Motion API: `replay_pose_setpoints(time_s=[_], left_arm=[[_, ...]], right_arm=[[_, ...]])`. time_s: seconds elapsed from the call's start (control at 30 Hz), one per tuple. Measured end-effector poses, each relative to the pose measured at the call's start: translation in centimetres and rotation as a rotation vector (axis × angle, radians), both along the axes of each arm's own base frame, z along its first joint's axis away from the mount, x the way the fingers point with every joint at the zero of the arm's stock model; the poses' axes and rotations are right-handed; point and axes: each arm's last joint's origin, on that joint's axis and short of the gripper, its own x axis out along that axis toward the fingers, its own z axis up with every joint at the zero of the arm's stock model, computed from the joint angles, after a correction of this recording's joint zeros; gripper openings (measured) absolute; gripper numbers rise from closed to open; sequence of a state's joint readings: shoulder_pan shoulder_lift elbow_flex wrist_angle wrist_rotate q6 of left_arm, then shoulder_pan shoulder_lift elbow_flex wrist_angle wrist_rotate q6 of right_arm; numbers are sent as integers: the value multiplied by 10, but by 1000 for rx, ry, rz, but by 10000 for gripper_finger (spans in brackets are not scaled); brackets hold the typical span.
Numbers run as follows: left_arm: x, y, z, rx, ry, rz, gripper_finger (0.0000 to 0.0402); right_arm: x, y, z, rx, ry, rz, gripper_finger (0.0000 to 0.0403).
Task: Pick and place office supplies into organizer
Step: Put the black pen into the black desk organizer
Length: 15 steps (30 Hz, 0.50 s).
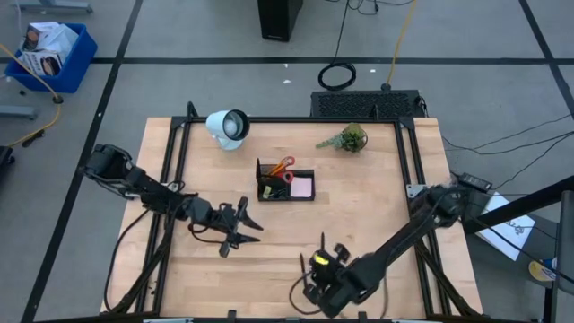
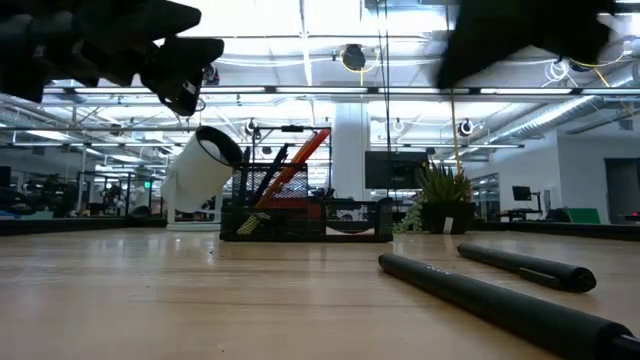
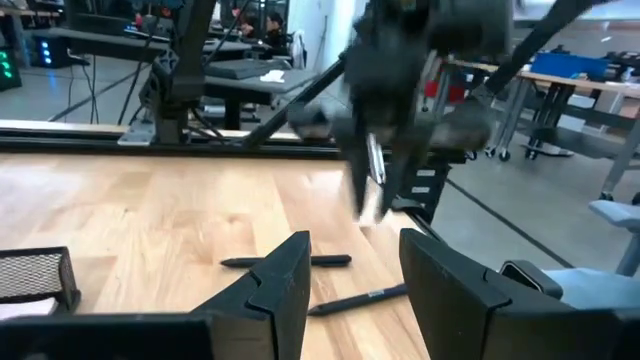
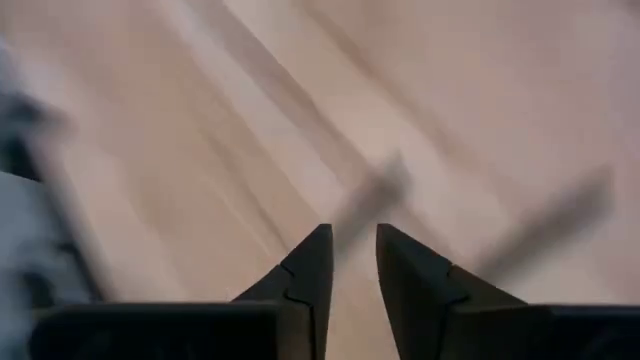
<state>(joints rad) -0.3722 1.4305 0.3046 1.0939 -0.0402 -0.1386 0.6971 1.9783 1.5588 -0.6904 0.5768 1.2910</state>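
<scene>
Right gripper [image 4: 352,262]: low over the desk's near edge, right of middle — jaws narrowed to a slim gap, nothing between them.
Black pens [image 3: 285,261]: two, flat on the desk [image 1: 377,215] by that near edge, just ahead of the right jaws; long axes slant across the jaw line.
Left gripper [image 1: 240,226]: hovering left of middle, jaws apart, empty — farther off.
Organizer [image 1: 285,182]: desk centre, scissors [image 1: 282,167] upright inside.
Next: probably the right arm's pick.

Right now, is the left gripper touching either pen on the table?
Apart. The left wrist view shows the left gripper open with bare table between its fingertips and the two black pens lying beyond; the high view places it well away from the right gripper.
</scene>
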Motion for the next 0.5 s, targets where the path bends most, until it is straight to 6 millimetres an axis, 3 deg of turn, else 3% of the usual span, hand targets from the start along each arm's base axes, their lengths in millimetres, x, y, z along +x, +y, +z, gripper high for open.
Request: replay_pose_setpoints(time_s=[0.17, 0.5], left_arm=[[-3, -7, 0, 8, -3, -20, 161], [-6, -14, -1, 64, -19, -53, 161]], right_arm=[[1, -7, -48, 58, 313, -150, 61], [2, -11, -52, 39, 344, -171, 60]])
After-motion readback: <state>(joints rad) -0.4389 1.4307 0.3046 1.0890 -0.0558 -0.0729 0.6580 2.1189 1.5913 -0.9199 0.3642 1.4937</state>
